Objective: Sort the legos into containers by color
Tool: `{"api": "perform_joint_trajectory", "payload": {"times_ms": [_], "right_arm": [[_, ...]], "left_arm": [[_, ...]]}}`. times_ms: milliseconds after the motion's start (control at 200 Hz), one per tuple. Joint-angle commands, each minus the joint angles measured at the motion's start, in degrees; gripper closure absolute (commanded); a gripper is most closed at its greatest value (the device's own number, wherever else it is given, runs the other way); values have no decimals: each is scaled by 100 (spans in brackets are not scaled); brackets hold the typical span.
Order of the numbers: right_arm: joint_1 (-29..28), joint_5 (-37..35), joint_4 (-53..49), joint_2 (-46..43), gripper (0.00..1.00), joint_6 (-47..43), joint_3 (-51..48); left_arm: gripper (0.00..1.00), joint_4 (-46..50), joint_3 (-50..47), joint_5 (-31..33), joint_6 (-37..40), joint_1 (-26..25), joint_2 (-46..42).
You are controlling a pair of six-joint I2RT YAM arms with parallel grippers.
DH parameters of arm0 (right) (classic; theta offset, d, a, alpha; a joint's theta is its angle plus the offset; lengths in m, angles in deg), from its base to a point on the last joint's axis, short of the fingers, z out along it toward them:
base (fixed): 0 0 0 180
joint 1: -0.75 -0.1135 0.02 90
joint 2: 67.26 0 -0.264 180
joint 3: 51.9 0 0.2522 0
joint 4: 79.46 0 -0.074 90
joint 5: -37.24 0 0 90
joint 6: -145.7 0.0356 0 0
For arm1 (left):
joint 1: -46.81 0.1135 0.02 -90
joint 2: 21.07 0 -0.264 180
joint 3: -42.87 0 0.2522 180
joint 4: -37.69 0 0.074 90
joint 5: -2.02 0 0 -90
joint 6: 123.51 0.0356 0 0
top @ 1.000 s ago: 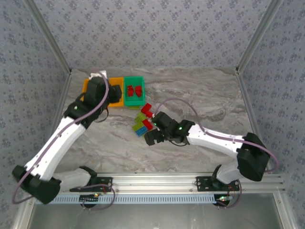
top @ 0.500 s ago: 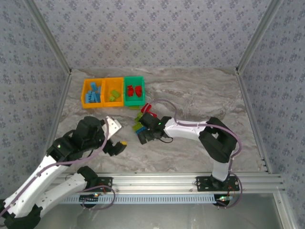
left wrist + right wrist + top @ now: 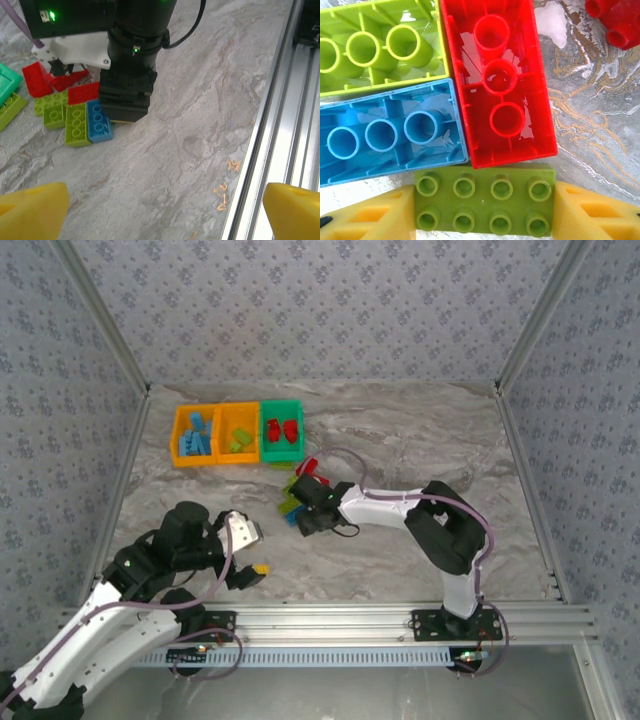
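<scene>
1 open, empty left gripper (image 3: 250,550) hovers nearest; beyond it the right gripper (image 3: 485,215) pinches a green brick (image 3: 485,202) lying on the table (image 3: 200,125), wedged against a red brick (image 3: 500,85) and blue brick (image 3: 385,135), so lifting might drag them. Farthest, the 3 bins (image 3: 238,407) hold blue bricks (image 3: 196,435), green bricks (image 3: 238,440), red bricks (image 3: 282,430), 1 colour each.

Containers: 3, joined in a row near the table's (image 3: 420,440) far left corner: 2 orange bins (image 3: 176,436), 1 green bin (image 3: 282,459). Red legos (image 3: 282,430) in green bin: 2. Blue legos (image 3: 196,436) and lime legos (image 3: 238,442) in the orange bins: several each, too small to count. Loose pile (image 3: 75,112), left wrist view: 3 red, 1 blue, at least 4 lime.
</scene>
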Motion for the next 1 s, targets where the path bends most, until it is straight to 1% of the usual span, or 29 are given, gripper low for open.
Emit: {"api": "perform_joint_trajectory", "payload": {"times_ms": [0, 30, 105, 190, 295, 345, 395, 440, 480, 515, 540, 585, 655, 695, 764, 899, 994], "right_arm": [[-36, 300, 282, -176, 43, 145, -361], [-24, 299, 305, -371, 45, 167, -445], [-28, 207, 300, -903, 46, 213, -599], [-42, 8, 258, -1525, 47, 197, -702], [-113, -197, 298, -2059, 46, -6, -582], [-150, -229, 484, -2125, 45, -174, -448], [-159, -219, 717, -2026, 44, -333, -237], [-140, -203, 928, -1781, 44, -500, -7], [-109, -224, 1096, -1497, 43, -643, 426], [-50, -253, 1208, -1231, 43, -728, 700], [-6, -235, 1266, -1004, 43, -828, 961], [107, -175, 1338, -548, 43, -962, 1395], [272, -27, 1378, 162, 43, -1108, 2216], [365, 92, 1383, 557, 43, -1154, 2667], [508, 140, 1373, 1236, 43, -1166, 3426], [691, 331, 1316, 2451, 42, -1283, 4864], [729, 425, 745, 3384, 40, -1540, 6305]], "left_arm": [[1, -271, -56, -301, 102, -22, -101], [1, -309, -62, -290, 73, -17, -118], [1, -439, -115, -215, -30, -22, -179], [1, -566, -159, 105, -276, -16, -286], [1, -1007, -187, 977, -863, 38, -494], [1, -1167, -196, 1531, -1233, 130, -609], [1, -1263, -169, 2241, -1651, 294, -697], [1, -1250, -99, 2798, -1952, 525, -748], [2, -1189, -33, 3207, -2162, 738, -762], [3, -1136, 10, 3454, -2334, 951, -762], [4, -1103, 36, 3517, -2437, 1098, -758], [5, -1078, 44, 3441, -2548, 1384, -754], [6, -1101, -15, 3088, -2554, 1748, -754], [6, -1111, -28, 2956, -2563, 1901, -737], [6, -1124, -16, 2906, -2606, 2106, -718], [6, -1178, -125, 2822, -2418, 2228, -771], [5, -1196, -160, 2876, -2349, 2228, -777]]}}
